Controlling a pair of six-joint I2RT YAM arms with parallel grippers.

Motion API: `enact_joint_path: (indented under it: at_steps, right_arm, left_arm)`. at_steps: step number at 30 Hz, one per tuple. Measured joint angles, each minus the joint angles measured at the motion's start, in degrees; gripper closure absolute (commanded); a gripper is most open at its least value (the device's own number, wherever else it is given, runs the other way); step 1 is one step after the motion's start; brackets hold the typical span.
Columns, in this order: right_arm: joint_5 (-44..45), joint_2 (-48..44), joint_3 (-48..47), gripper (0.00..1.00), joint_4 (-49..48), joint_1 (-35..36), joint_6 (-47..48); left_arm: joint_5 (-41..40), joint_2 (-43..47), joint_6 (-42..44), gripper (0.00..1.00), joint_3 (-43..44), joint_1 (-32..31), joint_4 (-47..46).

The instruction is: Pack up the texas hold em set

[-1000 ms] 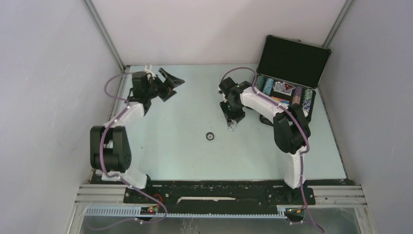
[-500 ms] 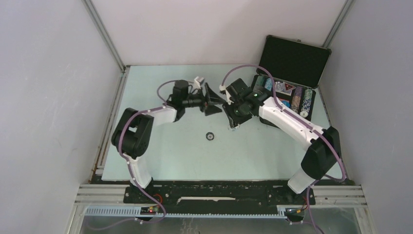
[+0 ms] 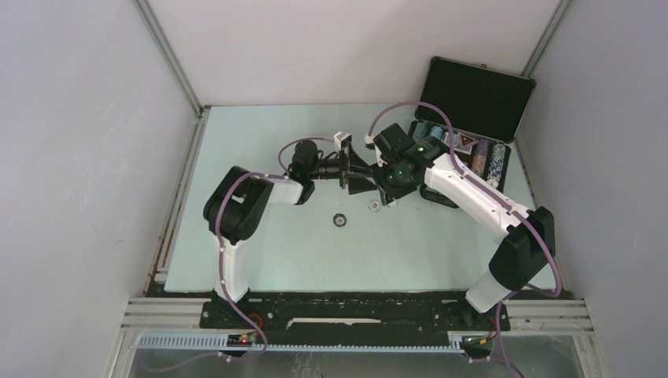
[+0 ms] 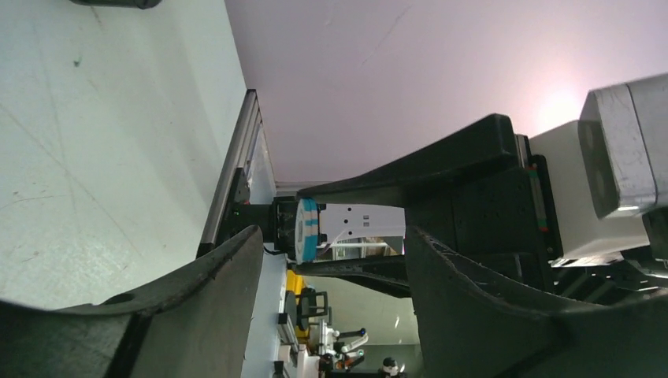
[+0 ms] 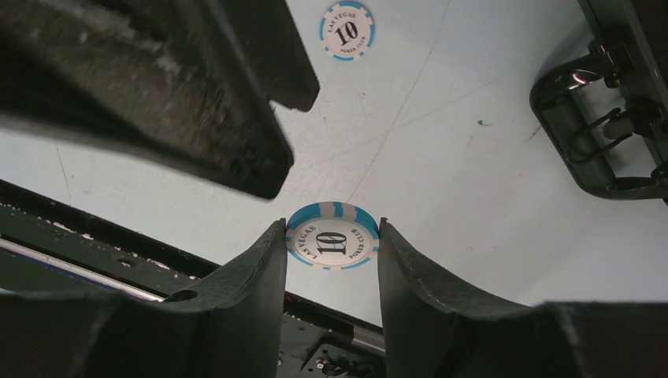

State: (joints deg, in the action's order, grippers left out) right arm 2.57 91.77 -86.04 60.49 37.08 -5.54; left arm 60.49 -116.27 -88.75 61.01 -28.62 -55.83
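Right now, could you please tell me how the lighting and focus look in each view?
Top external: even light, but the case chips are too small to read. Left wrist: bright glare on the wall, near fingers dark. Right wrist: crisp, with the 10 legible on both the held chip and the loose chip.

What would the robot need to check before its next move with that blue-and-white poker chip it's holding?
1. The blue-and-white round poker chip sits pinched between the right gripper fingers: ok.
2. The left gripper is open and facing that chip: ok.
3. Chip far enough between the left fingers, if a handover is meant: cannot tell.
4. The black silver-trimmed briefcase has its lid open: ok.
5. All chips packed: not ok, a second matching chip lies on the pale table.
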Motion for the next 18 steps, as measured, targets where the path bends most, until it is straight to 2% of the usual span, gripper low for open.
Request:
enact_joint_path:
  at_steps: [6, 10, 14, 18]
  right_arm:
    - [0.4, 0.0, 0.0, 1.00, 0.2, -0.4, -0.4]
    - [0.4, -0.2, -0.2, 1.00, 0.2, -0.5, -0.6]
    - [0.7, -0.7, -0.4, 1.00, 0.2, -0.8, -0.7]
    - [1.1, -1.5, -0.4, 1.00, 0.4, -1.1, -0.7]
  left_arm:
    - [1.6, 0.0, 0.1, 0.42, 1.1, -2.1, -0.7]
    - [2.2, 0.0, 2.8, 0.40, 1.7, -3.4, 2.2]
    - [2.7, 0.0, 8.2, 0.42, 2.7, -4.0, 8.6]
    - [2.7, 0.0, 16.7, 0.49, 5.1, -4.7, 19.6]
